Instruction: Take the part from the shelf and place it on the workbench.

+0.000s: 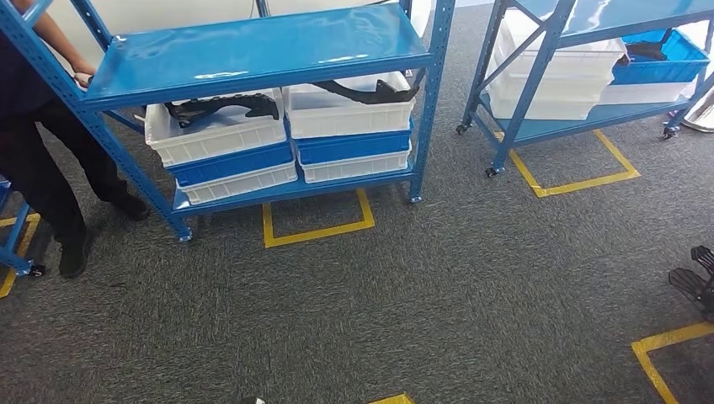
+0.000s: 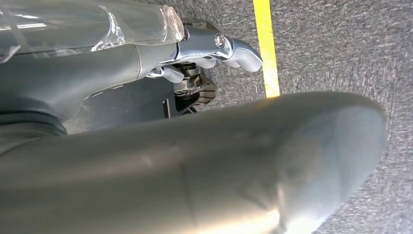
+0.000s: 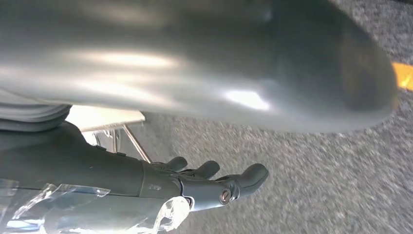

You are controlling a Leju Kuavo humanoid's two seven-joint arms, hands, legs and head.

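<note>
Part [image 1: 226,107], dark and long, lay in the top white bin [image 1: 221,133] on the near shelf [image 1: 261,50], ahead and left of me, long axis across my view. My left hand [image 2: 214,53] hung nearer that side, fingers loosely apart, empty. Right hand [image 3: 209,183] hung likewise, fingers apart, holding nothing. Both well short.

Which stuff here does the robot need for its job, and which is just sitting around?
Needed:
long black curved part in the white plastic bin
blue metal shelf

Just around:
second blue shelf
yellow floor tape
person's dark trousers
</note>
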